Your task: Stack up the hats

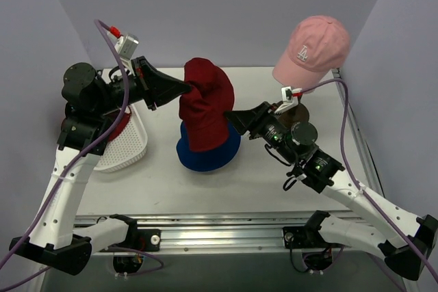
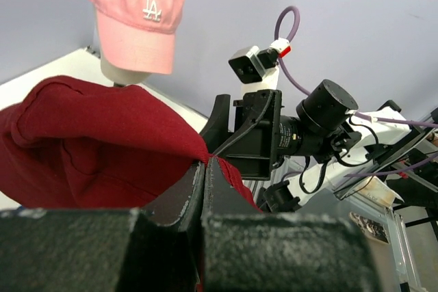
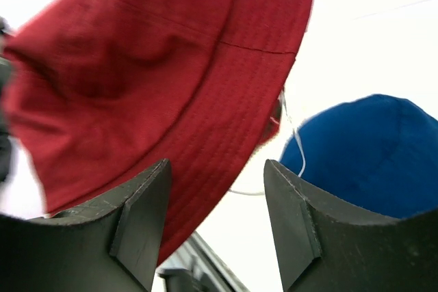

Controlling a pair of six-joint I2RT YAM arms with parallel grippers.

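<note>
A dark red bucket hat (image 1: 205, 104) hangs above a blue bucket hat (image 1: 209, 152) that sits on the table centre. My left gripper (image 1: 186, 89) is shut on the dark red hat's upper left edge and holds it up; the pinch shows in the left wrist view (image 2: 204, 163). My right gripper (image 1: 233, 117) is open just right of the red hat, its fingers (image 3: 147, 200) level with the red hat's middle, with the blue hat (image 3: 369, 155) below and to the left. A pink LA cap (image 1: 311, 51) sits on a stand at the back right. The red cap is not clearly visible.
A white mesh basket (image 1: 123, 143) lies at the left, partly under my left arm, with something red inside. The stand under the pink cap (image 2: 133, 11) is at the table's back right corner. Grey walls close the back and sides.
</note>
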